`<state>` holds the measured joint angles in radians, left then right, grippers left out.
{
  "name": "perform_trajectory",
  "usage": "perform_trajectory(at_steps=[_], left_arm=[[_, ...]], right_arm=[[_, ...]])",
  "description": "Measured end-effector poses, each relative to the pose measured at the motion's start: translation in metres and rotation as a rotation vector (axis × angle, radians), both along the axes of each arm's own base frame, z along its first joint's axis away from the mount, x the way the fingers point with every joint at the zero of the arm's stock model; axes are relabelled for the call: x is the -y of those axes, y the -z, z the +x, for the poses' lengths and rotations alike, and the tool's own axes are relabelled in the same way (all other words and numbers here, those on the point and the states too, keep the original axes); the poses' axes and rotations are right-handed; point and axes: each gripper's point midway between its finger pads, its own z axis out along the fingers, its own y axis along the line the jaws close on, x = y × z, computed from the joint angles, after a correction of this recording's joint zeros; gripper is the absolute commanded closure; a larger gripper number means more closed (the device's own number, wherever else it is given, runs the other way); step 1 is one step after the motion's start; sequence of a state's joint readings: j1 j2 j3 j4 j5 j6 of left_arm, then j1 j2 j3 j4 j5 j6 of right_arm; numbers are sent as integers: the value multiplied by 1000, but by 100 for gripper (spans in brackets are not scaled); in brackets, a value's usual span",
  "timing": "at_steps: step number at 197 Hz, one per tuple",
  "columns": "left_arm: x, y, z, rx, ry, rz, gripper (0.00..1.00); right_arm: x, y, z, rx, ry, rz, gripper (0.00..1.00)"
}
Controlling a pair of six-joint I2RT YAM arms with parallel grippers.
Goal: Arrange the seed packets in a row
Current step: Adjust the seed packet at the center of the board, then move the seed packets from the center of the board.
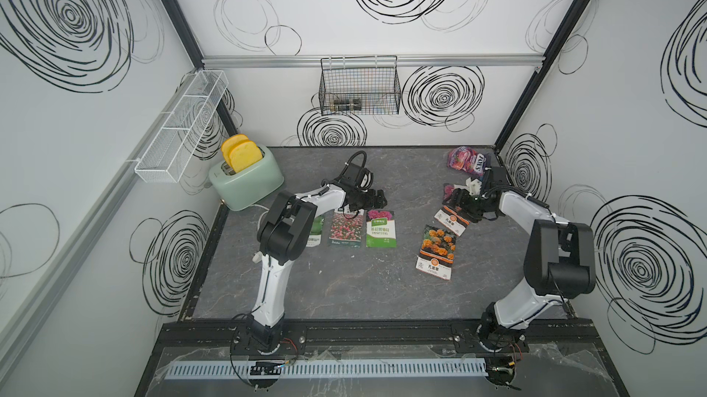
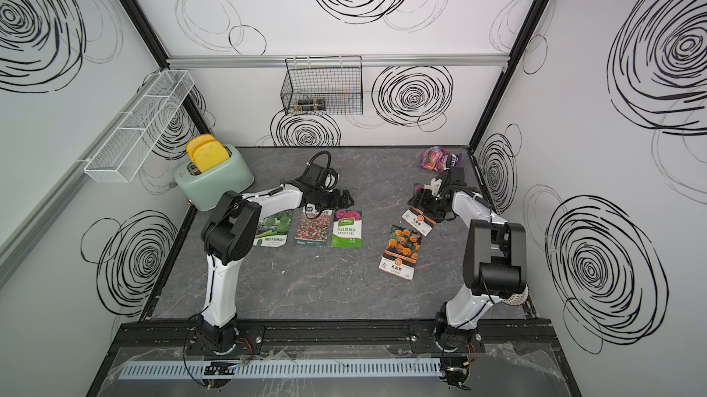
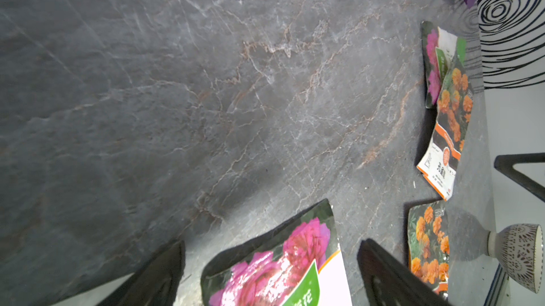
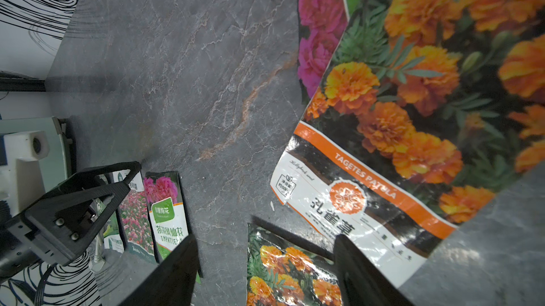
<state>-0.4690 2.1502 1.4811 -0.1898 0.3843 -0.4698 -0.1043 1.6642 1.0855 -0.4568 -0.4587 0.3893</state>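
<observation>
partly hidden green packet (image 1: 317, 229), overlapped pink packet (image 4: 317, 24)

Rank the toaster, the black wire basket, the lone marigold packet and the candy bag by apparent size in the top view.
In a top view:
1. toaster and black wire basket: about alike, so unranked between them
2. lone marigold packet
3. candy bag

Overhead stereo pair plus two close, table-facing wrist-cams
</observation>
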Motion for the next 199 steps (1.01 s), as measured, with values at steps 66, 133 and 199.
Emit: perform_trajectory(at_steps=[66, 133, 199], left_arm=[[-4, 0, 2, 3, -1, 4, 4], [-6, -1, 4, 2, -5, 6, 4], [43, -53, 20, 110, 62, -46, 4]], right_arm=[[1, 0, 1, 2, 2, 0, 26], [3, -2, 4, 15, 15, 3, 26], [34, 8, 52, 19, 141, 48, 25]])
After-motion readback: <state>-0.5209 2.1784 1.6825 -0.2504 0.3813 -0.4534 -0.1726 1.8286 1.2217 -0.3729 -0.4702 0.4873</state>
